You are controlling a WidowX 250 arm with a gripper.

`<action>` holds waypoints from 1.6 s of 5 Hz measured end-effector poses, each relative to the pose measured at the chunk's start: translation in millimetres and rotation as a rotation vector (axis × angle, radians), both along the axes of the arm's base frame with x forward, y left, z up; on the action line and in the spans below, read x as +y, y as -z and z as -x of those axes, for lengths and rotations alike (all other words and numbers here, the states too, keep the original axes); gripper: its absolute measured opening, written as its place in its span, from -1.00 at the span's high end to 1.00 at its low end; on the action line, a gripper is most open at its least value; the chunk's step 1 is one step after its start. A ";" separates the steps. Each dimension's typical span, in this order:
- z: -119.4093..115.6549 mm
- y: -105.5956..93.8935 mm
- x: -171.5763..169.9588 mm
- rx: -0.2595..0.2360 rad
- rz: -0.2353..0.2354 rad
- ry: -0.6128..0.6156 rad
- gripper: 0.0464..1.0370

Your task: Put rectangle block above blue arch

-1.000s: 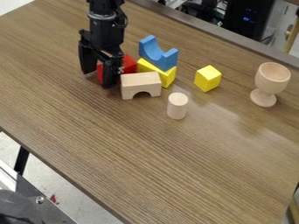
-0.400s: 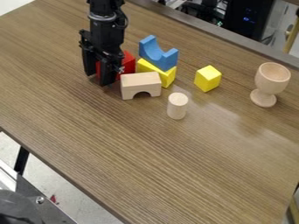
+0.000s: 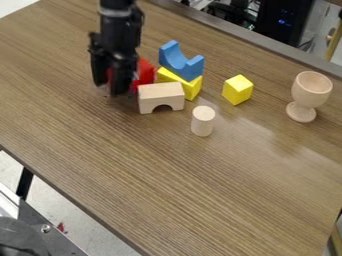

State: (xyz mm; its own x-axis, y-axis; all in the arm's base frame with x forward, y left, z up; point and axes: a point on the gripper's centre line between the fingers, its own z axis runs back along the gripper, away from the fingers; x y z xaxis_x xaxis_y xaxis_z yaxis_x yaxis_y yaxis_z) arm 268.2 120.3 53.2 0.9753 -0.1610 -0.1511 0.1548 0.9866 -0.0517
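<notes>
Nearest, at the lower left, a metal rail (image 3: 40, 215) with a bolt sits below a pale floor (image 3: 80, 225), where a small red scrap (image 3: 61, 227) lies. A black leg (image 3: 25, 183) stands under the near edge of the wood-grain counter (image 3: 167, 175).

On the counter, the closest piece is a plain wooden cylinder (image 3: 203, 121), standing upright. The wooden cup (image 3: 311, 90) is well apart from it, over on the right, upright on its stem and round foot. Up and to the left of the cylinder is a plain wooden arch (image 3: 160, 92), its opening facing down. Farther back, a yellow cube (image 3: 238, 90) stands by itself between the cup and the group of blocks.

Just behind the wooden arch is a yellow block (image 3: 190, 87). The blue arch (image 3: 180, 61) rests on top of it, with its curved hollow facing up. To their left, the black claw (image 3: 109, 90) hangs down, closed on the red block (image 3: 144, 74); some red shows between its two fingers and more sticks out to the right, near the yellow block. The red block is beside the blue arch's stack, not on it.

Beyond the far edge are dark cables (image 3: 230, 10) and a black case (image 3: 287, 22) with small blue lights.
</notes>
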 end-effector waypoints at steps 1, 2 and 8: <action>16.8 -23.9 8.3 0.017 0.018 -0.142 -0.10; 17.4 -46.5 2.3 -0.018 0.092 -0.295 -0.10; -85.7 -96.4 -125.5 -0.134 0.070 -0.764 -0.10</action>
State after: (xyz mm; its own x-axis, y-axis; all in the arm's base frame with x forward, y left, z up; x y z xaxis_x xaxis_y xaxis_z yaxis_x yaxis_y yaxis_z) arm 353.9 -5.2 149.7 0.8289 0.5581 -0.0385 -0.5571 0.8174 -0.1466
